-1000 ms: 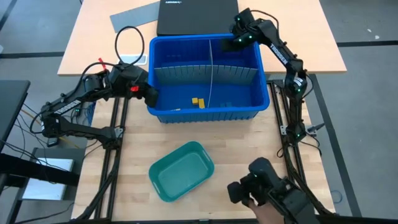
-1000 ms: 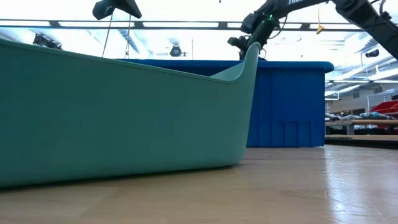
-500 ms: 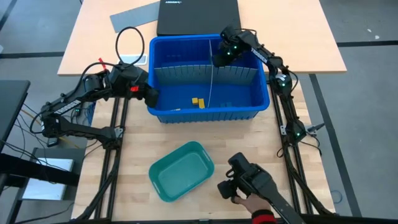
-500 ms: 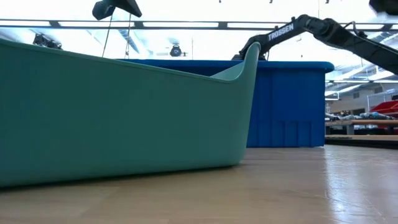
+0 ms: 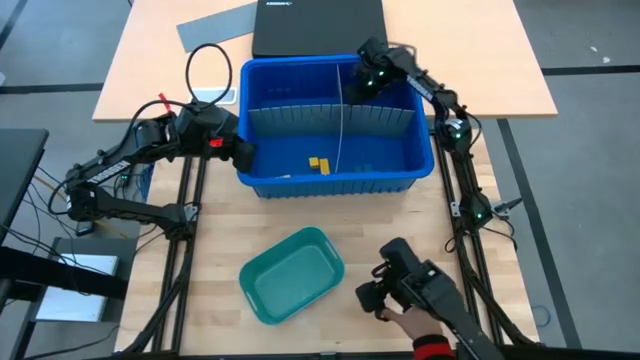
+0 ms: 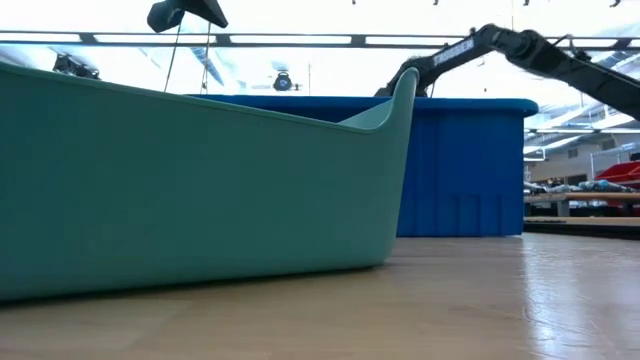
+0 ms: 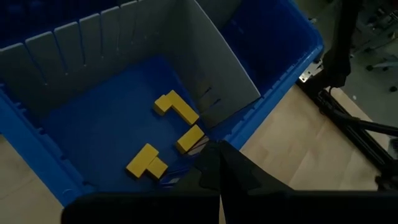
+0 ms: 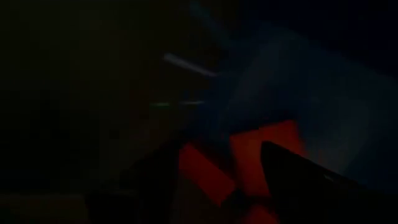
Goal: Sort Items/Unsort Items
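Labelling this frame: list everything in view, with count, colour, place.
blue bin: 1, blue, table middle, split by grey dividers
yellow blocks: about four, yellow, bin's front-left compartment
red blocks: count unclear, red, under the right gripper
teal tray: 1, teal, near edge
laptop: 1, black, behind bin
person's hand: 1, holding a black device, near right
left gripper: jaws shut, at bin's left wall
right gripper: over bin's back-right compartment

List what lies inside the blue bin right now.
Inside the blue bin, grey dividers and yellow blocks in the near left compartment. The right gripper hangs over the far compartment, where red blocks show dimly.
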`<state>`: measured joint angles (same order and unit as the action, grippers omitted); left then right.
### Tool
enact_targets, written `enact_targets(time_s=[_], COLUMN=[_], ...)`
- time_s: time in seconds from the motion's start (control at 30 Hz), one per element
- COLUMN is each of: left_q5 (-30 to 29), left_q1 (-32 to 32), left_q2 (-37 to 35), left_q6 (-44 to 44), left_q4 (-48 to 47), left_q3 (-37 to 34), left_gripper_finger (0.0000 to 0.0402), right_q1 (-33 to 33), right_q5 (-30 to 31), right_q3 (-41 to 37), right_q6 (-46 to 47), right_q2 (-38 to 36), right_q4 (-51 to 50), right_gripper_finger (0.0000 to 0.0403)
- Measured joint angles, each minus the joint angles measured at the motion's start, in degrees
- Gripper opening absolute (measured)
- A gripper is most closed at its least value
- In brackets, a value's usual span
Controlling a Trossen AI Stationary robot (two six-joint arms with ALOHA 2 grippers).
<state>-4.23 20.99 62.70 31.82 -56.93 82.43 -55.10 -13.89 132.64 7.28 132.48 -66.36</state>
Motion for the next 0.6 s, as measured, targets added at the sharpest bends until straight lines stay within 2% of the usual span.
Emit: enact_targets(time_s=[0.2,0.43,0.6], left_q5=[0.00,-0.04,-0.07], left_q1=[0.00,0.00,0.00], left_q2=[0.00,0.02,0.02], left_q6=[-0.01,-0.01,0.95], left_q4=[0.07,0.13,0.16], left_q3=[0.00,0.00,0.00], left_gripper_finger=[0.0001,0.0001,0.0001], right_q1=[-1.83,-1.95,-1.32], right_q5=[7.03,5.18,5.21], right_q3=[0.18,-1.14,-5.44], right_q6=[3.54,5.54,5.85], right_q2=[-3.85,-2.75,-2.06], right_q4=[-1.50,-1.60,-1.39], right_gripper_finger=[0.0227,0.0227,0.0226])
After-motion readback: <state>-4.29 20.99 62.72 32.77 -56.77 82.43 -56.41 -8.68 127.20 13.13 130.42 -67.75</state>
